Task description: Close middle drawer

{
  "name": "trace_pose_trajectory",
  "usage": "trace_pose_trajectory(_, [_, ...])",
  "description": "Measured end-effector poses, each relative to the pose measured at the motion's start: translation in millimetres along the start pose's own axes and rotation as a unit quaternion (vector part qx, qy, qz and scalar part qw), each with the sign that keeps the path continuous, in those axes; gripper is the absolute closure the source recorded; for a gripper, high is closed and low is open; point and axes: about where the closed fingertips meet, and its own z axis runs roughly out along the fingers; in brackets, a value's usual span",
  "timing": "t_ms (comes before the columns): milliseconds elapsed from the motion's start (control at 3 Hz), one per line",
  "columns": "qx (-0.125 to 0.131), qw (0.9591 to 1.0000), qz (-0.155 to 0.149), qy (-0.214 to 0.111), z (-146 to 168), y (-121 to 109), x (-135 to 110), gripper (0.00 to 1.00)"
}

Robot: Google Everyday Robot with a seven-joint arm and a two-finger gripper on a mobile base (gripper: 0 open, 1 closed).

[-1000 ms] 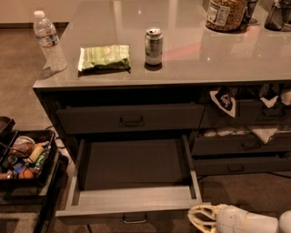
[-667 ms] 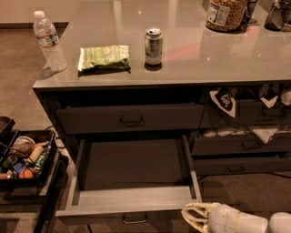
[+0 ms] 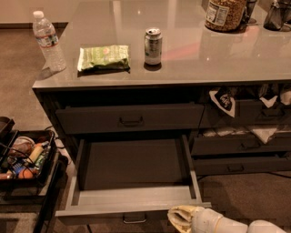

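The middle drawer [image 3: 132, 199] is pulled far out of the dark grey cabinet, and its lighter grey box inside looks empty. Its small dark pull handle [image 3: 134, 219] shows at the bottom edge of the view. The slimmer drawer [image 3: 129, 119] above it is shut. My gripper [image 3: 178, 217], cream-coloured on a white arm, reaches in from the bottom right. It sits just in front of the open drawer's front panel, right of the handle, near the drawer's right corner.
On the countertop [image 3: 191, 59] are a water bottle [image 3: 47, 42], a green snack bag [image 3: 103, 57], a can [image 3: 153, 46] and a jar [image 3: 225, 13]. The right-hand drawers [image 3: 241, 145] stand ajar with packets hanging out. A black cart [image 3: 25, 157] of items stands at the left.
My gripper has moved left along the bottom of the view, closer to the open drawer's front and handle. The drawer has not moved.
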Motion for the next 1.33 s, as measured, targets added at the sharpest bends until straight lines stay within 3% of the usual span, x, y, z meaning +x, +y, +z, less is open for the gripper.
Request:
trace_pose_trajectory(333, [-0.008, 0.9999, -0.006, 0.011, 31.8, -15.5, 3.1, 1.00])
trace_pose_trajectory(667, [-0.009, 0.9999, -0.008, 0.012, 32.1, -15.4, 3.2, 1.00])
trace_pose_trajectory(1333, [-0.029, 0.9988, 0.020, 0.034, 52.6, 22.0, 45.5, 1.00])
